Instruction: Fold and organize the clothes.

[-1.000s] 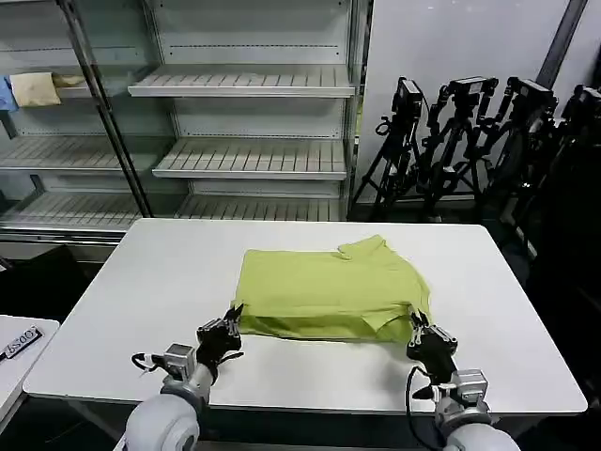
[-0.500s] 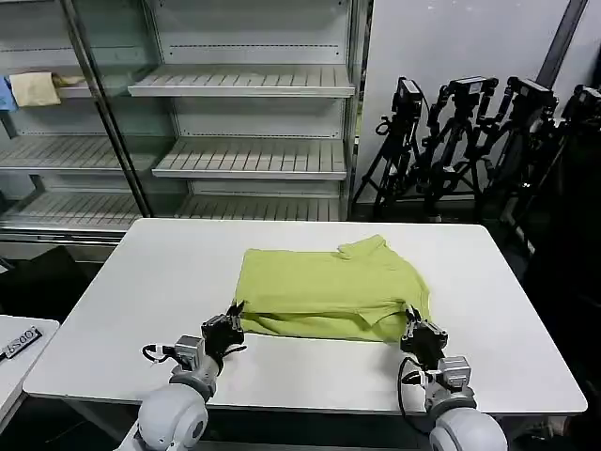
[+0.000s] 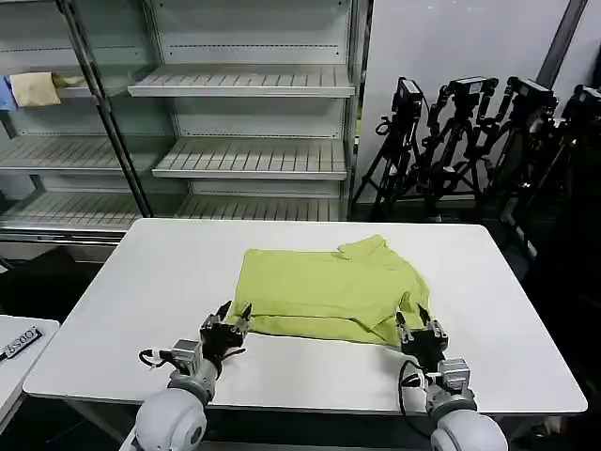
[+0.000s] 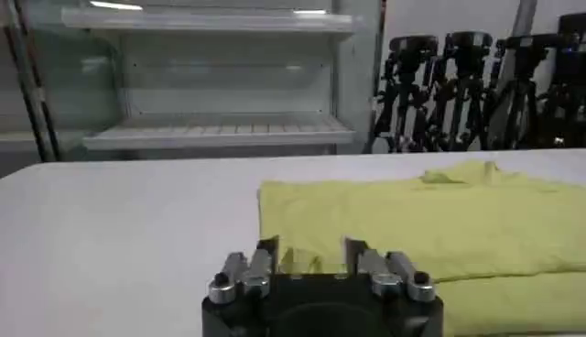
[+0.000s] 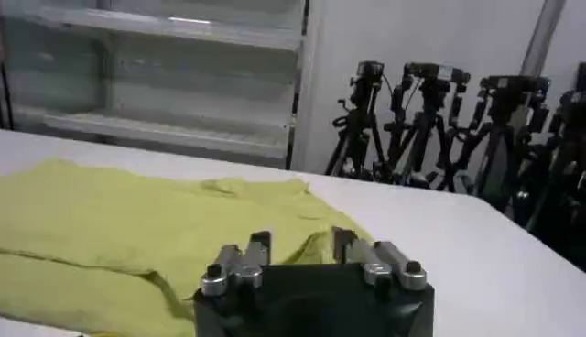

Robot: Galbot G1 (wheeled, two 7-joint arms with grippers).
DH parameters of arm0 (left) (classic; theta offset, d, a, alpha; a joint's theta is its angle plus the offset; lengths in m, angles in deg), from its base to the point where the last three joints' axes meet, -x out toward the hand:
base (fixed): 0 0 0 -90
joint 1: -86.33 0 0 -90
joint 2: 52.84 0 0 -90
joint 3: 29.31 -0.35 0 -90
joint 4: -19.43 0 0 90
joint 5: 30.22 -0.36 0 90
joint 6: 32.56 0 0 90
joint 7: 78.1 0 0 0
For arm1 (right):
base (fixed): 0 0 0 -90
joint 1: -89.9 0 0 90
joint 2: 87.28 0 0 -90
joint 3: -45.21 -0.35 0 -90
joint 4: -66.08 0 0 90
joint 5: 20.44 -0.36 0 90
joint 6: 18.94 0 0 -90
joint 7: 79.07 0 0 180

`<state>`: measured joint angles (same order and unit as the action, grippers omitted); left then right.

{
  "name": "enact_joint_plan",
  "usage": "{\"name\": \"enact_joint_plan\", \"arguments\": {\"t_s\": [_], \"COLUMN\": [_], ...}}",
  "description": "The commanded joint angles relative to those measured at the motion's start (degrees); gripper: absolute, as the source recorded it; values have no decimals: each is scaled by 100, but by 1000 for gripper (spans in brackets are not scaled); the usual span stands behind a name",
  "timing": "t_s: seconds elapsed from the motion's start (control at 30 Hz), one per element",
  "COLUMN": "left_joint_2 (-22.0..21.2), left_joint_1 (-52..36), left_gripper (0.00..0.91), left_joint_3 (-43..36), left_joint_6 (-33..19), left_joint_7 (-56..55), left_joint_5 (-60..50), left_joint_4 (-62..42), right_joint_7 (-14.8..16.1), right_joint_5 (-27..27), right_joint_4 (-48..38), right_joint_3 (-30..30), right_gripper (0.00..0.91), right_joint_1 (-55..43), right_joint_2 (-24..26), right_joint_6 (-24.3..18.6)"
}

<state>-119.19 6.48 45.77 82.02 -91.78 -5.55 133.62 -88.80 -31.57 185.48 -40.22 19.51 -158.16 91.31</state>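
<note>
Table (image 3: 141, 282): white, rectangular, matte. Behind it stand glass-fronted shelving units (image 3: 254, 94) with white slatted shelves; I count three shelf levels in the middle bay. On the upper shelf at far left lie one small cream-yellow cloth (image 3: 35, 88) and one small blue cloth (image 3: 6, 92) at the frame edge. To the right, against a grey wall, a cluster of black camera tripods (image 3: 470, 141); at least four heads, exact count not clear. A second white surface (image 3: 19, 348) pokes in at lower left with a small label on it.

One lime T-shirt (image 3: 329, 287) lies folded in the middle of the table, toward the near side, one sleeve sticking out at its far right corner. No print visible on the upward face. Layers show along its near edge.

Two grippers, both low at the table's near edge:
- left gripper (image 3: 228, 324) (image 4: 311, 256) at the shirt's near left corner, fingers spread apart, cloth edge between or just beyond the tips; contact not clear.
- right gripper (image 3: 420, 331) (image 5: 302, 247) at the shirt's near right corner, fingers likewise parted, with cloth just past them in the wrist view.

Neither is pinching fabric as far as I can see.
</note>
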Motion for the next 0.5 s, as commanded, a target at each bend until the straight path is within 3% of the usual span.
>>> {"name": "enact_joint_plan", "arguments": {"t_s": [0.03,0.43,0.47,0.5], "left_joint_2": [17,-45,-48,-49], "left_joint_1": [326,-91,-120,-125], "left_gripper": [907,907,595,595], "left_joint_3": [78,-92,-104,-113], "left_joint_6": [1,90,109,112], "left_joint_7": [2,-35,-35,-34], "left_joint_5": [76,160,174,174], "left_joint_4": [231,-226,-247,-259], "right_joint_7": [-13,-39,-34,-30], "right_joint_5": [-116,-691,-689,-687], "right_joint_4": [243,-234,-240,-246], "right_joint_3": [-371,-465,-439,-423], "right_gripper": [907,907,907,907], "right_joint_1": [344,125,121,115], "right_joint_2": [16,43,37,30], "right_joint_6": [-8,431,439,449]}}
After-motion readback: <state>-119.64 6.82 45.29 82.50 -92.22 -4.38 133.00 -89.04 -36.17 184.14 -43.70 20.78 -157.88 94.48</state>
